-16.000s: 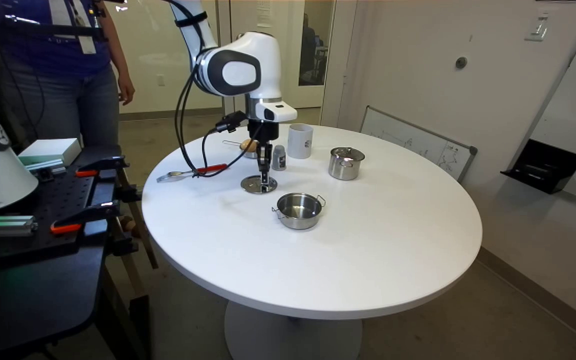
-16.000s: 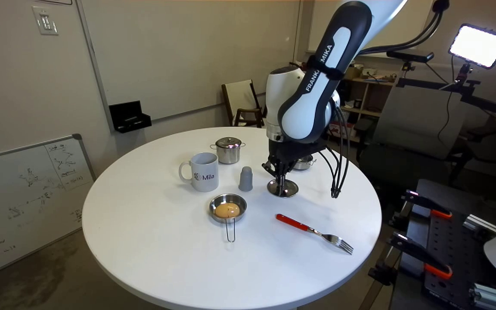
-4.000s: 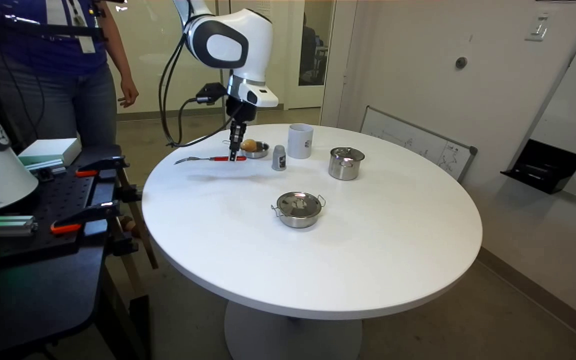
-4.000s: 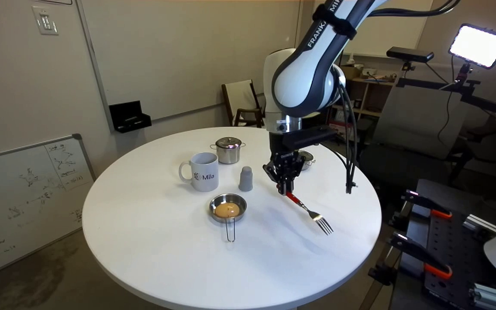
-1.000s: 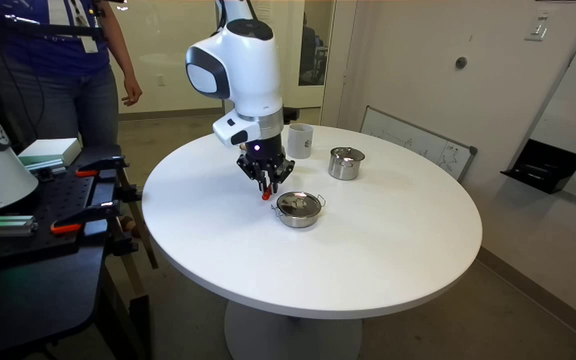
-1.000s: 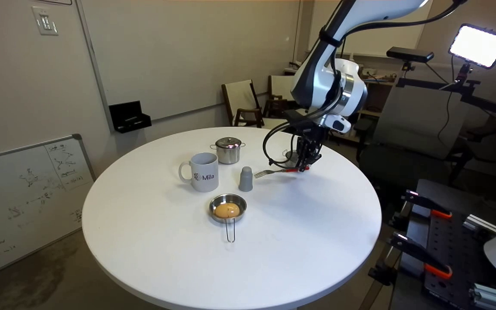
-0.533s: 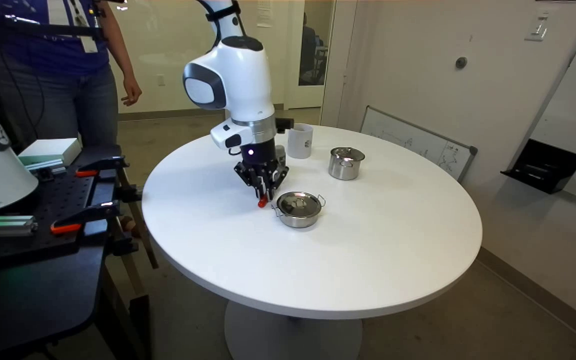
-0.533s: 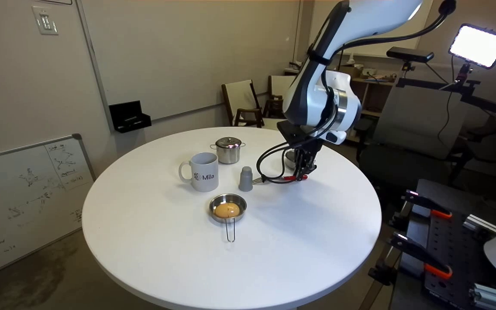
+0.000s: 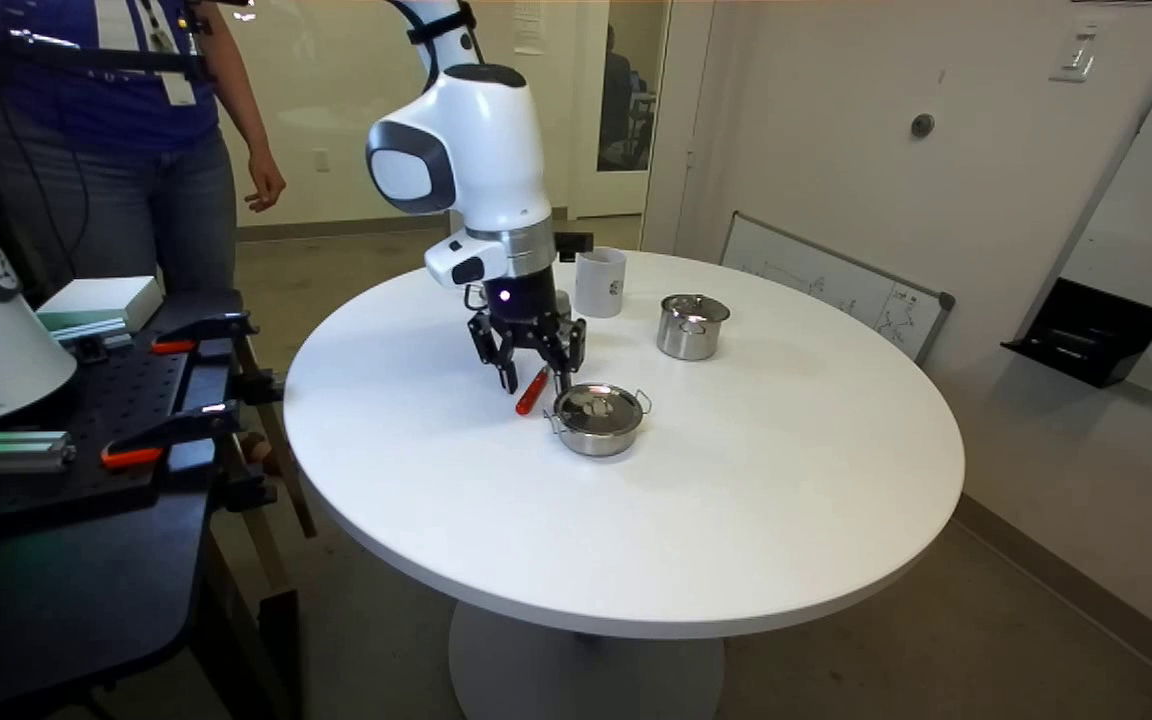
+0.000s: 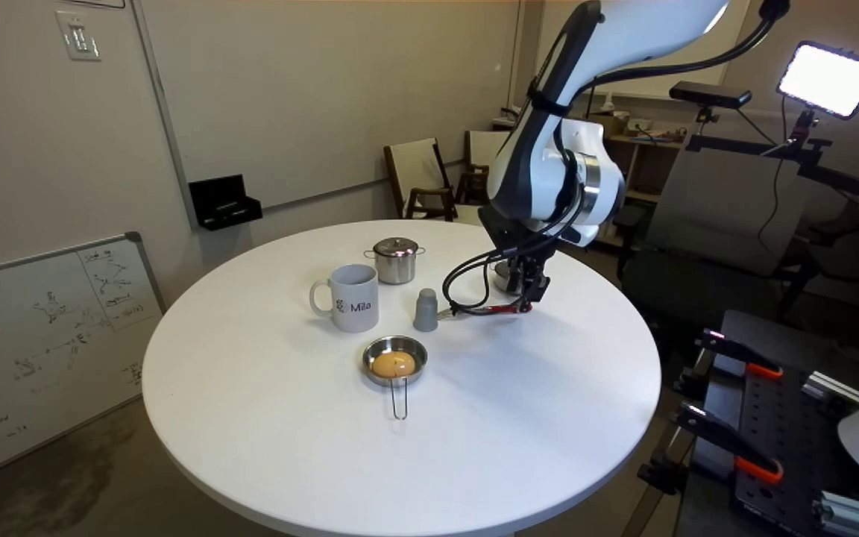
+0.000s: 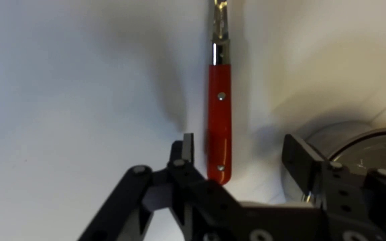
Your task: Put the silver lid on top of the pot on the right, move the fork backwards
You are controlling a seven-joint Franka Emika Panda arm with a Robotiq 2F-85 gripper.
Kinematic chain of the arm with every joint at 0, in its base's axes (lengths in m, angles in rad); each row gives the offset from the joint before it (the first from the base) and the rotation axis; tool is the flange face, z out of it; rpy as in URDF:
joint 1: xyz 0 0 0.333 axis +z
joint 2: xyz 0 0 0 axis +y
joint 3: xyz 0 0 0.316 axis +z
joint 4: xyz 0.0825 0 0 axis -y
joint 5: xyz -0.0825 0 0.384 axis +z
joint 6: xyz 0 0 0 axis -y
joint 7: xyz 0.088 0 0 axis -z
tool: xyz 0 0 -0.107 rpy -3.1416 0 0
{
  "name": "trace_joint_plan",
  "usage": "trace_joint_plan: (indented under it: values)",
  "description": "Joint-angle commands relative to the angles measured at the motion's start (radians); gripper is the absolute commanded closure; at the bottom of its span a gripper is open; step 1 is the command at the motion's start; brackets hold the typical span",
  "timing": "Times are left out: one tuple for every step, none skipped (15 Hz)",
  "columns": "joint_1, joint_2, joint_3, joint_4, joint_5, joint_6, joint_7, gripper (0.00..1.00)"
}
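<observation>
The silver lid (image 9: 598, 406) sits on the low pot (image 9: 596, 442), covering its mouth. Beside that pot the fork lies on the table, its red handle (image 11: 219, 120) pointing away from the grey shaker. Its tines reach close to the shaker in an exterior view, partly behind cables. My gripper (image 11: 238, 145) stands open around the handle's end, with a gap on both sides. The right finger (image 11: 300, 160) overlaps the pot's near side in the wrist view; whether they touch I cannot tell. In an exterior view the gripper (image 9: 536, 384) is low over the table.
A taller lidded pot (image 10: 395, 262), a white mug (image 10: 356, 300), the grey shaker (image 10: 426, 310) and a small pan (image 10: 394, 361) holding an egg-like thing share the round table (image 9: 736, 500). Cables (image 10: 467, 283) hang from the arm near the shaker.
Within the last half second my jaws have spread and let go of the fork. Earlier, the lid went from the table onto the pot, and the fork was carried beside the pot and turned.
</observation>
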State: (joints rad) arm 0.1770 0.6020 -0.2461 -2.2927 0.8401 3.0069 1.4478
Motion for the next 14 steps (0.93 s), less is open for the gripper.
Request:
trace_joint_plan:
  values:
    - [0.089,-0.06,-0.085,-0.031,-0.044,-0.002,0.047,0.01]
    - [0.103,-0.078,-0.097,-0.034,-0.051,-0.008,0.034,0.0]
    - [0.115,-0.097,-0.107,-0.036,-0.059,-0.014,0.022,0.0]
    - [0.122,-0.118,-0.111,-0.038,-0.067,-0.022,0.009,0.0]
    - [0.13,-0.138,-0.115,-0.041,-0.077,-0.029,-0.002,0.0]
    - [0.142,-0.155,-0.124,-0.045,-0.092,-0.032,-0.004,0.0]
    - [0.173,-0.163,-0.154,-0.051,-0.125,-0.029,0.011,0.0]
    - [0.19,-0.173,-0.171,-0.055,-0.158,-0.029,0.003,0.0]
    - [0.226,-0.17,-0.211,-0.056,-0.209,-0.03,0.009,0.0]
    - [0.26,-0.164,-0.244,-0.06,-0.254,-0.007,0.012,0.0]
    - [0.315,-0.148,-0.306,-0.059,-0.313,-0.017,0.037,0.0]
    - [0.359,-0.136,-0.354,-0.059,-0.357,-0.012,0.047,0.0]
    - [0.269,-0.14,-0.264,-0.039,-0.28,-0.011,0.011,0.0]
    - [0.305,-0.136,-0.302,-0.043,-0.308,-0.011,0.016,0.0]
